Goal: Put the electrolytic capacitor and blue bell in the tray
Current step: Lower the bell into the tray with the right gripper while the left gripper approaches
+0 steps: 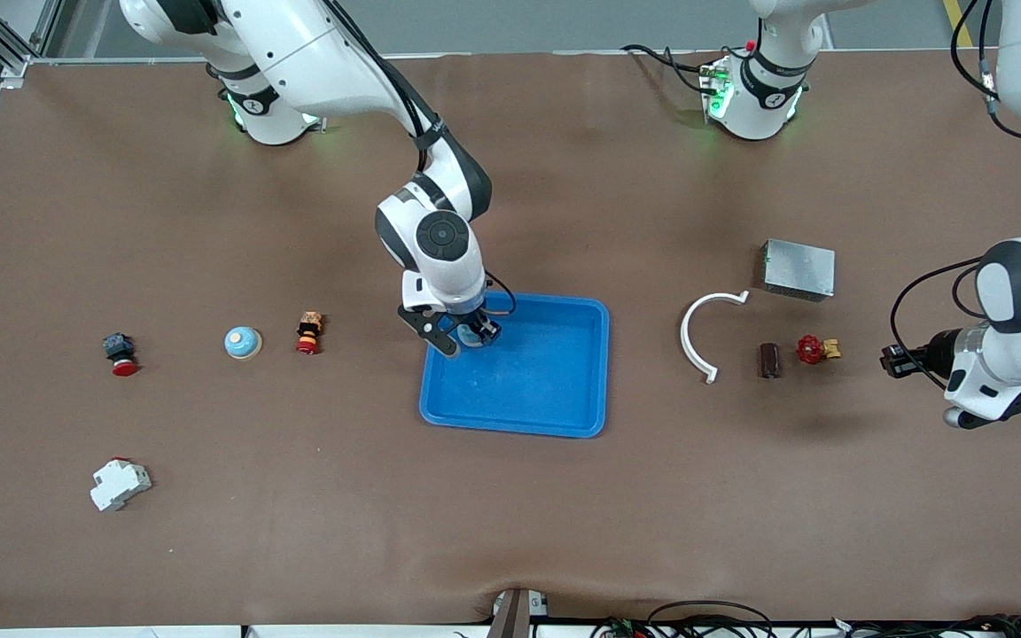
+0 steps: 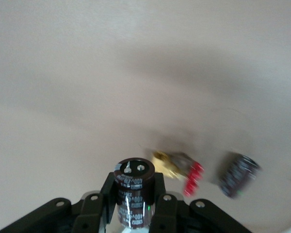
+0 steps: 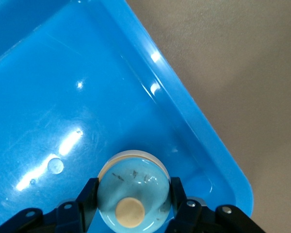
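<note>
Blue plastic fills most of the right wrist view: the tray (image 3: 194, 121) lies under the right gripper (image 3: 133, 199), whose fingers are clamped on a blue bell (image 3: 132, 187), a pale blue dome with a tan knob on top. In the front view the right gripper (image 1: 466, 335) hangs over the corner of the tray (image 1: 564, 416) nearest the right arm's base. A second pale blue dome (image 1: 243, 343) sits on the brown table (image 1: 510, 514) toward the right arm's end, beside a small red and yellow part (image 1: 308, 332); a red and black push button (image 1: 120, 353) and a white breaker (image 1: 119, 485) lie farther toward that end. The left gripper (image 2: 136, 204) is closed around a dark capacitor (image 2: 134, 191) (held upright, its black top with a metal tab showing), raised over the left arm's end of the table. Below it in the left wrist view lie a red and brass valve (image 2: 179, 170) and another dark cylinder (image 2: 237, 174). In the front view these two rest side by side, the cylinder (image 1: 768, 360) next to a white curved clip (image 1: 705, 332), and a grey metal box (image 1: 798, 269) sits farther from the camera than the valve (image 1: 816, 349).
</note>
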You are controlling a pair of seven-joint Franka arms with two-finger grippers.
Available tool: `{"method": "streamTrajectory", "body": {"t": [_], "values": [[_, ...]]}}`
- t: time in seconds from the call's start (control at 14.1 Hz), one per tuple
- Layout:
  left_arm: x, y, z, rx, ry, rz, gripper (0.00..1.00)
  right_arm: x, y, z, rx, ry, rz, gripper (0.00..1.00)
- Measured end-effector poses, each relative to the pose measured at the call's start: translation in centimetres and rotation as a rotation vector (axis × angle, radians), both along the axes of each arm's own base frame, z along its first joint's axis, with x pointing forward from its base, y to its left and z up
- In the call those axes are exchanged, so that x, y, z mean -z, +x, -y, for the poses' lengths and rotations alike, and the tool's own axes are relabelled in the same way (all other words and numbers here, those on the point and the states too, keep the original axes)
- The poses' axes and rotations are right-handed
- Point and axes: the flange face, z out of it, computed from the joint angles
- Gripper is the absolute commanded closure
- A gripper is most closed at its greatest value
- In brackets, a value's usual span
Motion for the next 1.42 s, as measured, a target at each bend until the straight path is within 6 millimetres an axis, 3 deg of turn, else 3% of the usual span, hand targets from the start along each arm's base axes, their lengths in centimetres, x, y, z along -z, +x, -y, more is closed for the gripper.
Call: {"method": "streamTrajectory", "body": {"t": [0.36,0.64,0.71,0.78,0.92,1.14,1.42], "values": [[-4.1,1.1,9.5,-0.131,-0.006,-0.014,1.00,0.6,-0.1,-1.0,0.001,-0.001,0.006,1.00],[-4.3,0.2,20.1,-0.240,0.014,-0.034,1.00,1.0,0.0,-1.2,0.000,-0.003,0.007,1.00],[-3.8,-0.3,23.1,-0.244,0.025,-0.043,1.00,1.0,0.0,-1.3,-0.002,-0.004,0.009,0.62],[-3.2,-0.7,25.9,-0.253,0.037,-0.051,1.00,1.0,0.0,-1.3,-0.006,-0.007,0.013,0.01],[-1.8,-1.3,30.1,-0.277,0.056,-0.065,1.00,1.1,0.1,-1.3,-0.010,-0.015,0.020,0.00],[0.1,-1.7,33.6,-0.301,0.077,-0.062,1.00,0.9,0.2,-1.3,-0.020,-0.022,0.033,0.00],[2.9,-2.7,37.4,-0.340,0.144,-0.031,1.00,-3.1,3.0,-0.8,-0.104,-0.067,0.019,0.00]]}}
